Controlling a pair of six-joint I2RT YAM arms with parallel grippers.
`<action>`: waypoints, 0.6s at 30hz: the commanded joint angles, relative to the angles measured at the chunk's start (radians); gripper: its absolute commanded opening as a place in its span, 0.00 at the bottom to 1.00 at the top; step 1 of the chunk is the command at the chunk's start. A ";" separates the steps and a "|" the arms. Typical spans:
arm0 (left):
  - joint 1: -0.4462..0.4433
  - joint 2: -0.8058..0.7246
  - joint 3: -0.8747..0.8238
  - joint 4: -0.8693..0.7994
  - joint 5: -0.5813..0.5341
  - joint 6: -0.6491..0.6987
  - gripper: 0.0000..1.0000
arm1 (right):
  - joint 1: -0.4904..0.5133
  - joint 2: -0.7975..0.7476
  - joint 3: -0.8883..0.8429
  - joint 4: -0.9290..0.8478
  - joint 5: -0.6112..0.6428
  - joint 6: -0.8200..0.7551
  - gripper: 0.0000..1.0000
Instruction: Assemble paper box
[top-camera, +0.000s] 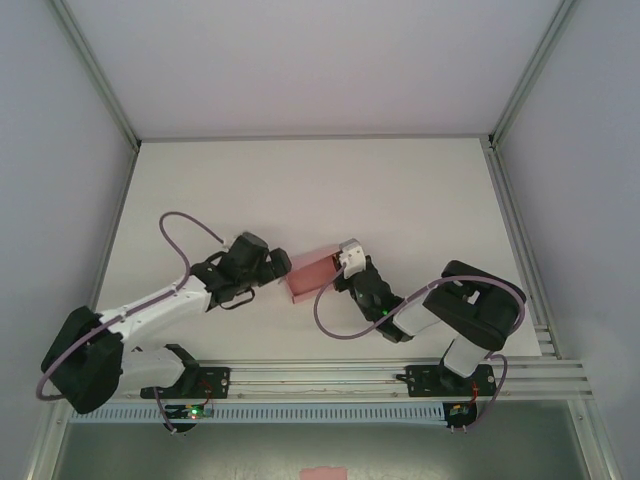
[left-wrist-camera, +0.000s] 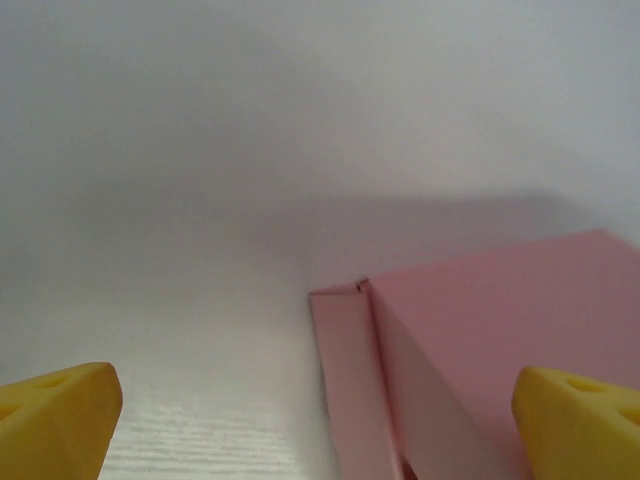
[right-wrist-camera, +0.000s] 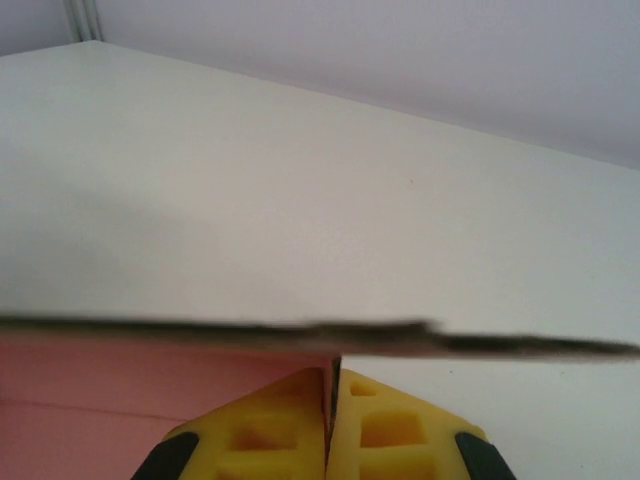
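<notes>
left gripper (top-camera: 283, 266) (left-wrist-camera: 320, 425): fingers wide apart, holding nothing | right gripper (top-camera: 346, 264) (right-wrist-camera: 333, 420): fingers pinched tight on card edge | paper box (top-camera: 312, 272) (left-wrist-camera: 480, 340) (right-wrist-camera: 150, 390): on table (top-camera: 300, 180), between both grippers

Both arms are the same build. left arm (top-camera: 150, 310): white link shells, black joint housings, bulky black shoulder block. right arm (top-camera: 455, 310): same scheme, reads mostly black from above. One mauve cable per arm, left cable (top-camera: 185, 235) and right cable (top-camera: 325, 320), each a thin round loop. left gripper (top-camera: 278, 266): black body, yellow wedge fingers (left-wrist-camera: 60, 415). right gripper (top-camera: 340, 264): white cap, yellow fingers (right-wrist-camera: 275, 430) with square moulded pockets and black backing. Green/red lights (top-camera: 190, 410) at the left base, probably board LEDs.
</notes>
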 joint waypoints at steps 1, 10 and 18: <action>0.003 0.013 -0.048 0.197 0.094 -0.107 1.00 | 0.034 0.025 -0.031 -0.057 -0.013 -0.051 0.04; 0.001 0.103 -0.090 0.295 0.089 -0.122 0.77 | 0.101 -0.141 -0.063 -0.274 -0.038 0.004 0.20; 0.000 0.170 -0.091 0.271 0.064 -0.084 0.46 | 0.103 -0.511 -0.079 -0.715 -0.071 0.144 0.50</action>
